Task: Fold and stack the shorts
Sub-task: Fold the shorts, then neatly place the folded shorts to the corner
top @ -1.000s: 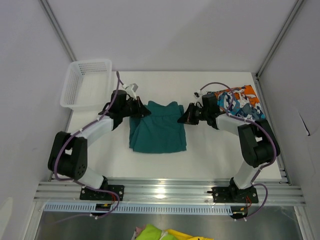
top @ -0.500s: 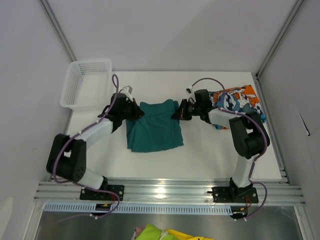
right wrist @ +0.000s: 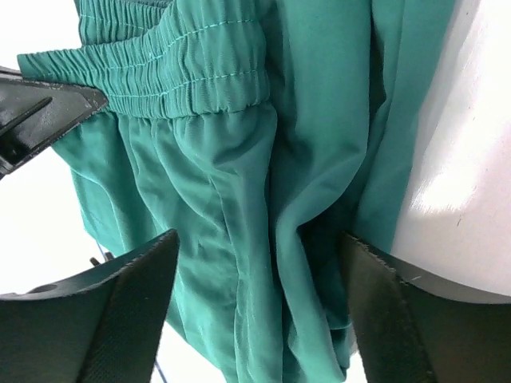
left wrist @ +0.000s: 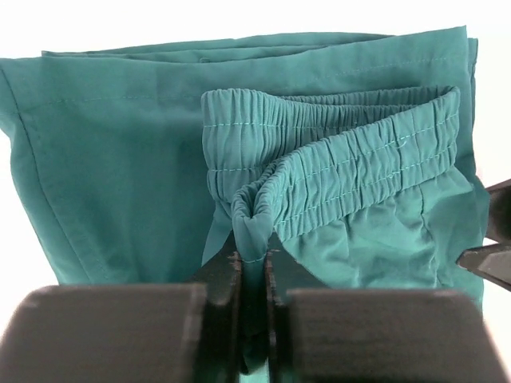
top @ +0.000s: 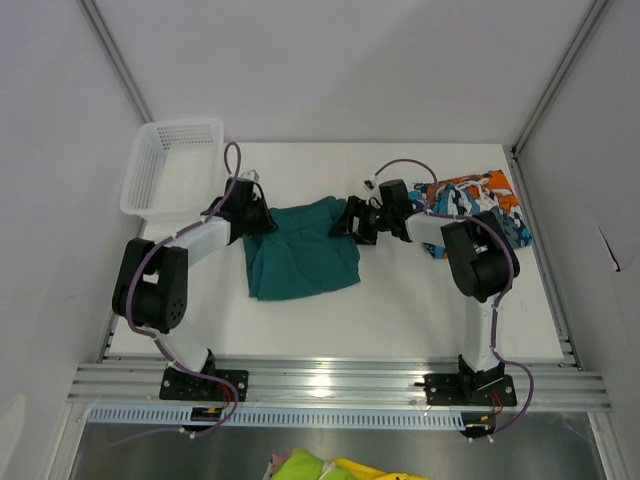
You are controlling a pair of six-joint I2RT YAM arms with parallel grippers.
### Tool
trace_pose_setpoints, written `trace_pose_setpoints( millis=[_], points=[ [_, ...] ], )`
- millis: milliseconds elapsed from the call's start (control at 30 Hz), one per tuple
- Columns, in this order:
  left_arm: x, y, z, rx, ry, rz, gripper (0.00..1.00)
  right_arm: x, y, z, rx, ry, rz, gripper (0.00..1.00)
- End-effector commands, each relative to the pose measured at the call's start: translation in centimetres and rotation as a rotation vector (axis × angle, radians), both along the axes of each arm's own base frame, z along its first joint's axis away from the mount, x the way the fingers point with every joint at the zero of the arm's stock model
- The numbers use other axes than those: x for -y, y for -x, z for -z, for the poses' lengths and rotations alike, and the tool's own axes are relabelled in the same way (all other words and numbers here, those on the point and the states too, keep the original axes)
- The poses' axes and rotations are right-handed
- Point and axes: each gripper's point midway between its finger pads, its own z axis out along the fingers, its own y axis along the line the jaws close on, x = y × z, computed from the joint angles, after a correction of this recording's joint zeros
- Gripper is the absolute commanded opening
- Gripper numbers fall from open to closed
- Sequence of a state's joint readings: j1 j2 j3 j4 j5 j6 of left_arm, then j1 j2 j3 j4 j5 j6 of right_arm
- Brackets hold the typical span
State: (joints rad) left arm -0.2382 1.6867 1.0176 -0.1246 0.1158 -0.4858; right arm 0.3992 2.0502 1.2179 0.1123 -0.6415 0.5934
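The plain teal shorts (top: pixel 300 258) lie folded on the white table, waistband toward the far side. My left gripper (top: pixel 266 222) is shut on the left end of the elastic waistband (left wrist: pixel 335 171), pinching a fold of it between the fingers (left wrist: pixel 227 275). At the shorts' right end my right gripper (top: pixel 347 222) stands open; loose teal cloth (right wrist: pixel 263 239) hangs between its wide-apart fingers (right wrist: pixel 132 307), unpinched. The patchwork-print shorts (top: pixel 482 203) lie crumpled at the far right, behind the right arm.
A white mesh basket (top: pixel 170 165) stands at the far left corner. Grey walls close in the table on the left, back and right. A metal rail (top: pixel 340 385) runs along the near edge by the arm bases.
My right gripper has opened and let go of the teal shorts. Both grippers moved left, dragging the shorts that way.
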Motion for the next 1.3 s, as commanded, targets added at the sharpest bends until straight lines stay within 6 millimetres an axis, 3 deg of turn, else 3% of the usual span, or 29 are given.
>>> trace_pose_setpoints(
  millis=[0, 33, 67, 133, 167, 333, 367, 400, 467, 533, 633, 767, 800, 900, 1100, 1167, 1267],
  points=[
    [-0.7, -1.2, -1.7, 0.050, -0.025, -0.012, 0.13, 0.7, -0.2, -1.3, 0.050, 0.042, 0.009, 0.84],
    [-0.7, -1.2, -1.8, 0.056, -0.023, -0.011, 0.19, 0.7, 0.0, -1.5, 0.056, 0.043, 0.003, 0.85],
    [-0.7, -0.9, -1.9, 0.059, -0.022, -0.009, 0.33, 0.7, 0.0, -2.0, 0.075, 0.046, -0.006, 0.86],
    [-0.8, -0.8, -2.1, 0.068, -0.021, -0.010, 0.51, 1.2, -0.1, -2.0, 0.080, 0.083, 0.007, 0.87],
    [-0.8, -0.7, -2.8, 0.086, -0.016, -0.006, 0.67, 1.4, -0.3, -2.0, 0.096, 0.096, 0.004, 0.87],
    [-1.2, 0.8, -4.3, 0.139, -0.009, -0.013, 0.81, 2.6, 0.2, -1.8, 0.103, 0.154, 0.012, 0.92],
    [-1.2, 0.8, -4.3, 0.139, -0.008, -0.014, 0.81, 2.6, 0.2, -1.8, 0.105, 0.157, 0.015, 0.92],
    [-1.3, 1.0, -5.2, 0.164, -0.002, -0.014, 0.81, 2.8, 0.2, -1.9, 0.110, 0.163, 0.020, 0.99],
    [-1.6, 2.0, -4.7, 0.165, -0.004, -0.019, 0.82, 3.0, 0.1, -2.4, 0.142, 0.178, 0.023, 0.99],
    [-1.8, 2.9, -5.1, 0.197, 0.006, -0.019, 0.99, 3.4, -0.1, -2.6, 0.163, 0.190, 0.032, 0.99],
    [-2.1, 4.9, -3.2, 0.170, 0.009, -0.020, 0.99, 3.8, -0.2, -2.3, 0.171, 0.205, 0.025, 0.99],
    [-2.6, 5.6, -1.6, 0.131, -0.013, -0.022, 0.99, 3.4, -0.2, -1.4, 0.122, 0.167, -0.013, 0.99],
    [-2.7, 5.7, -1.3, 0.124, -0.016, -0.023, 0.99, 3.8, -0.1, -0.1, 0.071, 0.163, -0.015, 0.99],
    [-2.8, 5.8, -0.9, 0.118, -0.021, -0.023, 0.99, 3.5, -0.2, 1.3, 0.018, 0.115, -0.042, 0.99],
    [-3.7, 6.0, 1.3, 0.066, 0.001, -0.032, 0.99, 2.8, -0.3, 2.2, 0.004, 0.149, -0.053, 1.00],
    [-4.4, 6.3, 1.9, 0.051, -0.022, -0.055, 0.99, 2.3, -0.2, 2.3, 0.002, 0.163, -0.068, 0.98],
    [-5.0, 6.6, 1.2, 0.080, -0.033, -0.090, 0.99, 2.2, -0.2, 2.6, -0.010, 0.153, -0.070, 0.91]
  ],
)
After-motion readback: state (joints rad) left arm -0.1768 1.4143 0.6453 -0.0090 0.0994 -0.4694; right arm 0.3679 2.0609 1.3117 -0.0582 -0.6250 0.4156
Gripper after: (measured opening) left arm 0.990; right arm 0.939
